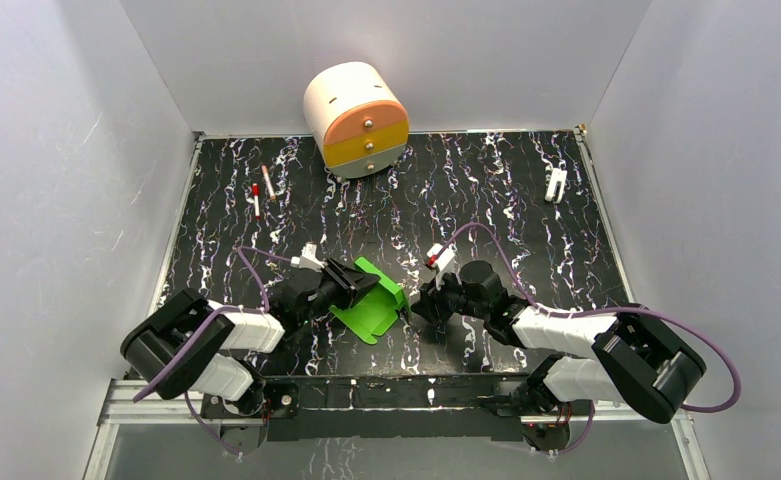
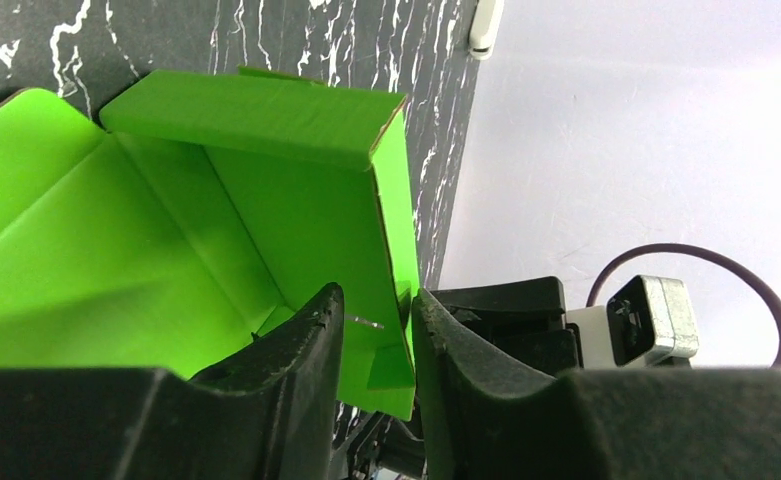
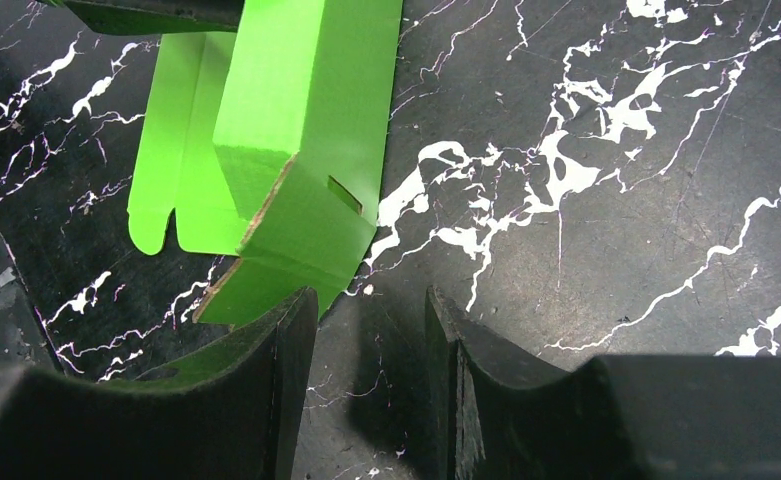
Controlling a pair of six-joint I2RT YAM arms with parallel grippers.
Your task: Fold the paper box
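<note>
The paper box is bright green card, half folded, lying near the table's front middle with its walls raised and its flaps spread. My left gripper has the box's side wall between its narrow-set jaws. The right finger presses the wall's outer face and the left finger is inside the box. My right gripper is open and empty, low over the table just right of the box. Its left finger is next to the slotted end flap.
A cream round drawer unit with orange and yellow drawers stands at the back middle. Two small pens lie at the back left. A white clip lies at the back right. Grey walls enclose the black marbled table.
</note>
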